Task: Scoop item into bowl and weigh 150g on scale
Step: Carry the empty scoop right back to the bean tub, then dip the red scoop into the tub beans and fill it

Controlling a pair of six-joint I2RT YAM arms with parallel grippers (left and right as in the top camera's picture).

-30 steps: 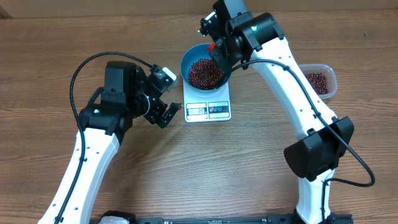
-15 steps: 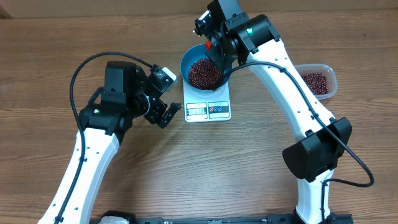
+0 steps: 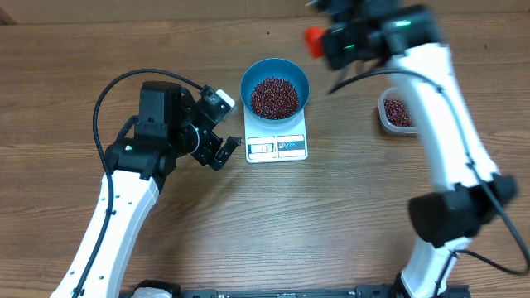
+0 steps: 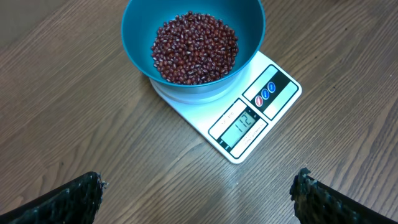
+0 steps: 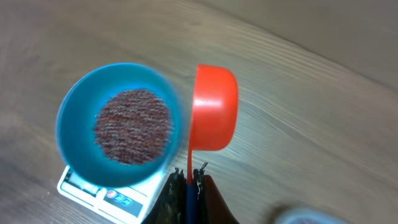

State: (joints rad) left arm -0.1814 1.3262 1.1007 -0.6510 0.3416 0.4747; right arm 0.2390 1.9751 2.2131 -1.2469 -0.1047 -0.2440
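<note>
Red scoop (image 5: 214, 106) is being pinched at its thin handle by the fully closed right gripper (image 5: 188, 183), above the table (image 3: 331, 215) and between bowl (image 4: 249, 25) and tub (image 3: 386, 112), clear of both. The view is blurred, so the cup is only being judged as probably empty. Left gripper (image 3: 222, 151) is being held wide open with nothing in it, just left of the scale (image 4: 273, 93). Bowl is being carried on the scale, with the beans (image 4: 194, 46) heaped in its middle, and 112 is being shown on the display (image 4: 244, 121). That is short of target, so another trip to the tub is being assumed. Partial loads are being advised: cup kept level in transit, tipped slowly over the heap's centre, display being watched between pours. The bowl rim is not to be touched, or the reading is being corrupted. The bowl is overhanging the scale platform, so a nudge is being treated as a tip risk. The tub is being half hidden by the right arm. Bare table is being left between bowl and tub and in front of the scale, while the left side is being crowded by the idle arm.
</note>
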